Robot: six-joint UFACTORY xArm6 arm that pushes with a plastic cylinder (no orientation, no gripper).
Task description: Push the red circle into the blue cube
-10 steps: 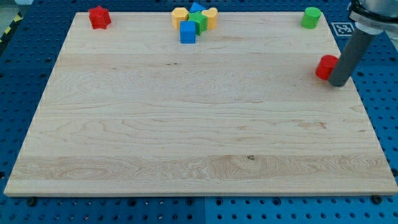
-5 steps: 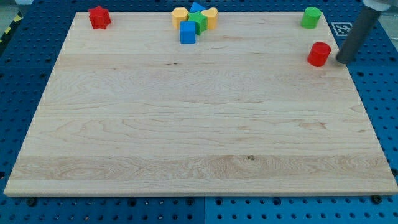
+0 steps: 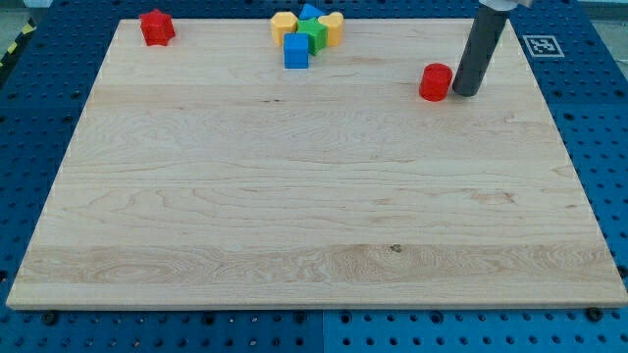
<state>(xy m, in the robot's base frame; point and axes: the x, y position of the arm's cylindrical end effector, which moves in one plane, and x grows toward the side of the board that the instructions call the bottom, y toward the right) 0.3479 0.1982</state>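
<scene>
The red circle [image 3: 436,81], a short red cylinder, stands on the wooden board [image 3: 294,216] right of centre near the view's top. My tip [image 3: 466,93] is touching its right side. The blue cube [image 3: 296,51] stands at the top middle, well to the left of the red circle, at the lower left of a tight cluster of blocks.
The cluster holds two yellow blocks [image 3: 285,25] [image 3: 332,26], a green block [image 3: 315,35] and a second blue block [image 3: 310,13]. A red star-like block [image 3: 156,26] sits at the top left. The rod hides the top right corner, where a green block stood.
My tip swung up around the red circle's right side, then pushed it left. The circle has slid about 70 pixels left and slightly up, towards the blue cube.
</scene>
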